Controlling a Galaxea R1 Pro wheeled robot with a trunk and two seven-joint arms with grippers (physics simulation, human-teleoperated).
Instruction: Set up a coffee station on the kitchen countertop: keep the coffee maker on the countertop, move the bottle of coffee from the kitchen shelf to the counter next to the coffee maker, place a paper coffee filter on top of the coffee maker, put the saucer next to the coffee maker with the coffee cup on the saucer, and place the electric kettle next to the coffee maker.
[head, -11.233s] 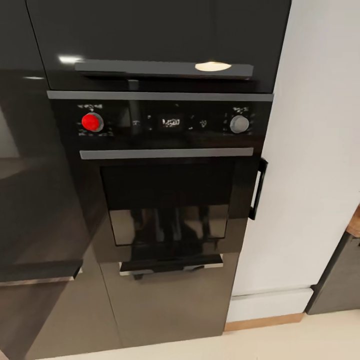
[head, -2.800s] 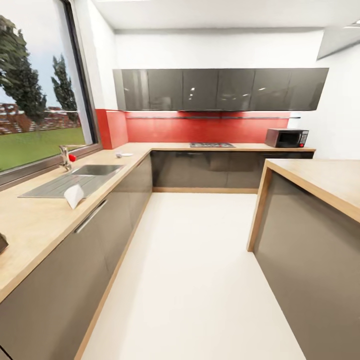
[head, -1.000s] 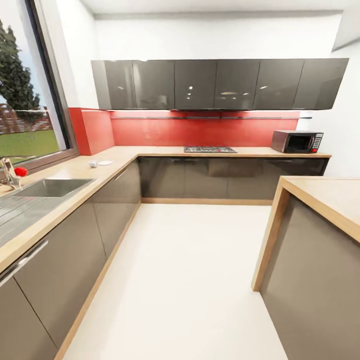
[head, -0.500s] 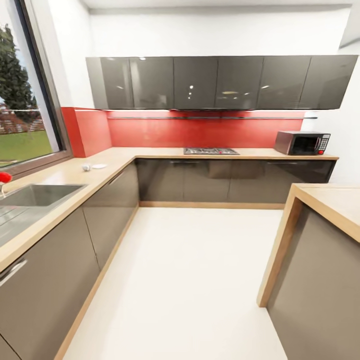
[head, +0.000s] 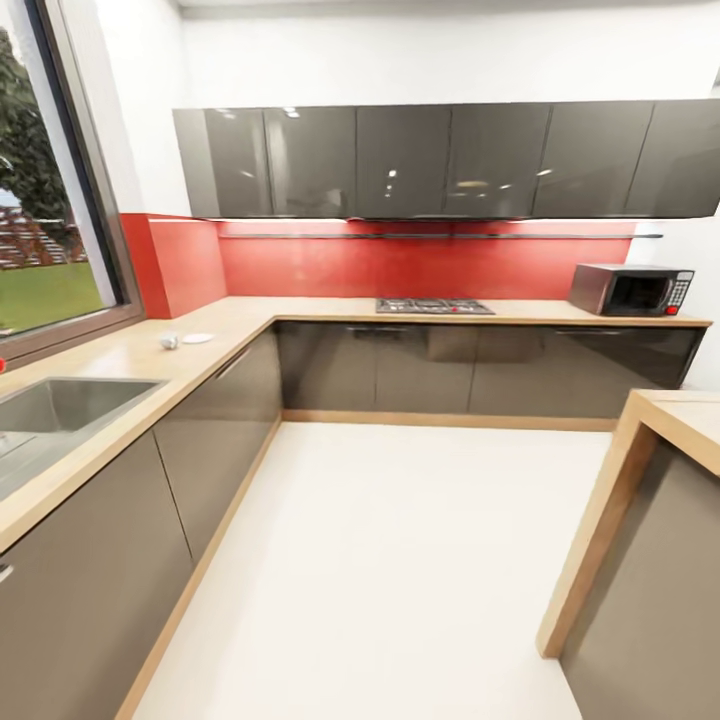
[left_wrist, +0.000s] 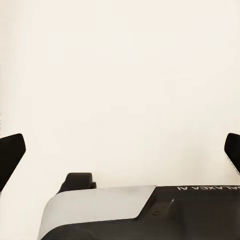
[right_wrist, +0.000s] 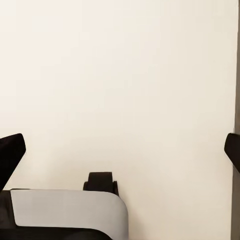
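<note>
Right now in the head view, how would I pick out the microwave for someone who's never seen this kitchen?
Follow the red backsplash along the far wall to its right end. On the wooden countertop there sits the microwave, a dark box with a keypad on its right side, the only raised appliance there; the hob lies flat.

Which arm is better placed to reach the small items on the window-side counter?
Left, probably: the cup and saucer sit on the counter along the robot's left. The left gripper and right gripper both hang open, empty.
</note>
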